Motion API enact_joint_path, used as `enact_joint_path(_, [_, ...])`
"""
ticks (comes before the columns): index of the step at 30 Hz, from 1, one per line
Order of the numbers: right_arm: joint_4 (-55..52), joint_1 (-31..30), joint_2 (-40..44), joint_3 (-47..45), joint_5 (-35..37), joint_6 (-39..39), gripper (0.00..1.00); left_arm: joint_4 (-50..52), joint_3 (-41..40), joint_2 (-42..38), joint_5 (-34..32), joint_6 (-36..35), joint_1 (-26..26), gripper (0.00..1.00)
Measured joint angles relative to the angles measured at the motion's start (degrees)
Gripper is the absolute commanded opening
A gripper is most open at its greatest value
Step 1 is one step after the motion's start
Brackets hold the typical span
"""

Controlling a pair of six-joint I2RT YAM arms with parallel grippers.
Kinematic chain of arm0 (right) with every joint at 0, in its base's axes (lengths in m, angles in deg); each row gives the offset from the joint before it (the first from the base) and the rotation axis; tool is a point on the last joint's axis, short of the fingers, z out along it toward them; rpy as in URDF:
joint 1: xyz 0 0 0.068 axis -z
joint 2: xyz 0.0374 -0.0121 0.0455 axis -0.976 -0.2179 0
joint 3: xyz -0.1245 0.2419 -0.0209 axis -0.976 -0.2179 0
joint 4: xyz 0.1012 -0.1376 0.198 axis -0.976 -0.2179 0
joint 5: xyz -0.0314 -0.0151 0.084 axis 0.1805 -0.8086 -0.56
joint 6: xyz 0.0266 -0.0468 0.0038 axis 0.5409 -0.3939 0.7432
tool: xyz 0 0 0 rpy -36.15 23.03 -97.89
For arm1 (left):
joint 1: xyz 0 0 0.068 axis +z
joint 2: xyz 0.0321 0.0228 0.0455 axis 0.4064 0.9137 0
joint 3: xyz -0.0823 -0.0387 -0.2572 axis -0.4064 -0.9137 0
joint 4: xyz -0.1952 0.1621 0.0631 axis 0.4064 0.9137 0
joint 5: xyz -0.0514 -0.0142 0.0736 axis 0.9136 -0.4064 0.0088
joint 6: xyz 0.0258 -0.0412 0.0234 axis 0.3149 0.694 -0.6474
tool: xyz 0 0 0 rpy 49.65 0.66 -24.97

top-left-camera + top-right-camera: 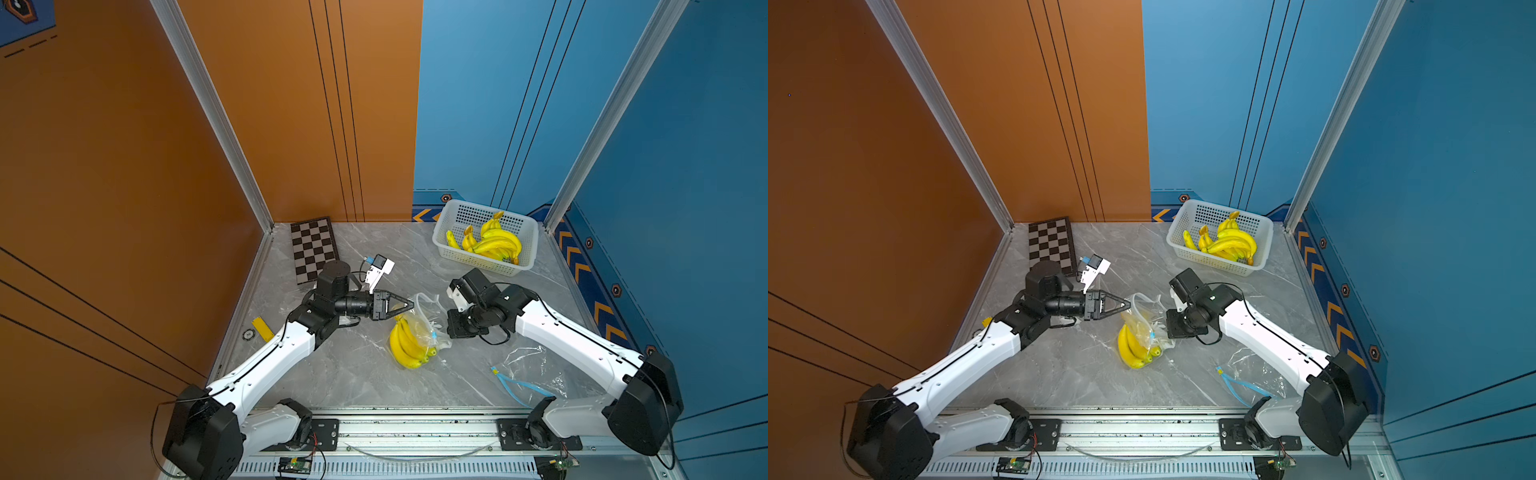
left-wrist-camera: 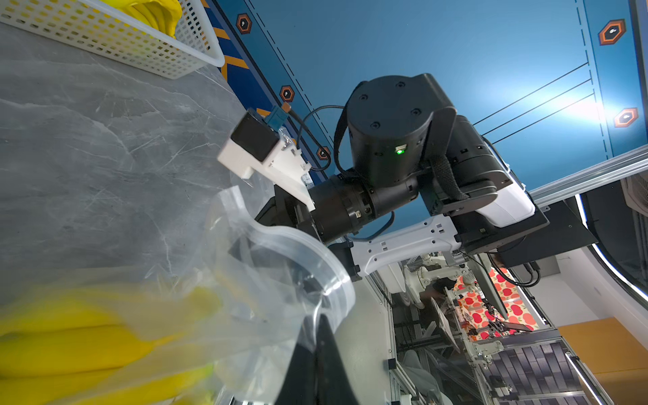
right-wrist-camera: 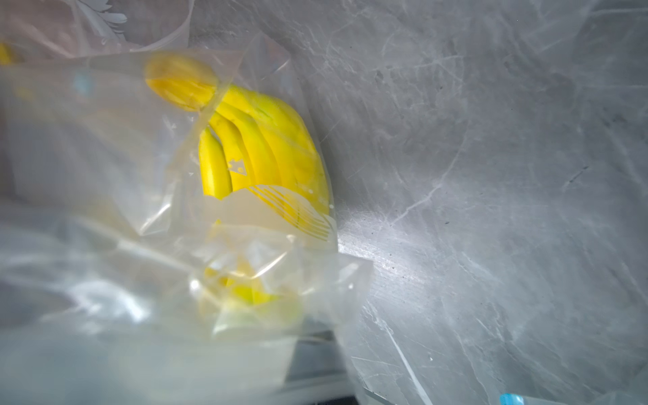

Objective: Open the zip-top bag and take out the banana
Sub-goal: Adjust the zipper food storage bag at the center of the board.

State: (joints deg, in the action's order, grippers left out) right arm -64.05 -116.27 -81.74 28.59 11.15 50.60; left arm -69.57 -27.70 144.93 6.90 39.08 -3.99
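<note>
Top views, both: left gripper [image 1: 405,306] lying level at bag [image 1: 428,318] mouth, tips close together by the rim; impossible to tell whether nipping film or clear of it. Left wrist view: one black finger [image 2: 324,336] poking up beside the curled zip rim, right arm beyond the bag.

Right gripper [image 1: 452,330] pointing down at bag's opposite side, pressed together, seemingly on film, going by plastic draped across right wrist view.

Between them, bag mouth gaping and standing up; zip step judged done. Banana [image 1: 405,347], a bunch, lying on table [image 1: 353,374], stem end toward left gripper, under film, side away from right gripper too; not yet free.

Extraction in hand. Next: spread left jaws, close on stem end, draw away from right gripper with bag held back. Risk of catching film along with fruit.

Farther out: basket [image 1: 478,261] at far corner, holding more bananas [image 1: 498,243]; second bag [image 1: 528,374], flat and empty, near right arm's base.
</note>
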Motion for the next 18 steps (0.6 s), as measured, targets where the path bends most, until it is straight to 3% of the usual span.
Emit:
enact_joint_path(3, [4.1,-2.0,-0.1,-1.3,-2.9,-0.2,0.17,0.1,-0.3,0.3,-0.4,0.7,0.0,0.85])
enact_joint_path(4, [5.5,-2.5,-0.2,-1.8,-3.8,-0.2,0.20,0.4,-0.7,-0.3,-0.9,0.8,0.6,0.96])
enact_joint_path(5, [7.5,-3.1,-0.3,-2.6,-5.3,-0.2,0.24,1.5,-1.3,-1.5,-1.8,0.5,1.6,0.98])
enact_joint_path(9, [13.4,-3.6,-1.3,-5.3,-8.8,0.3,0.46,10.9,-3.1,-8.4,-8.7,-2.2,6.2,0.98])
enact_joint_path(12, [17.6,-3.4,-2.0,-7.2,-10.3,0.8,0.58,16.3,-5.0,-11.2,-12.7,-4.9,6.6,0.98])
enact_joint_path(18, [22.5,-2.1,-6.3,-7.8,-12.4,0.5,0.67,23.9,-10.1,-8.2,-17.6,-8.3,8.0,0.98])
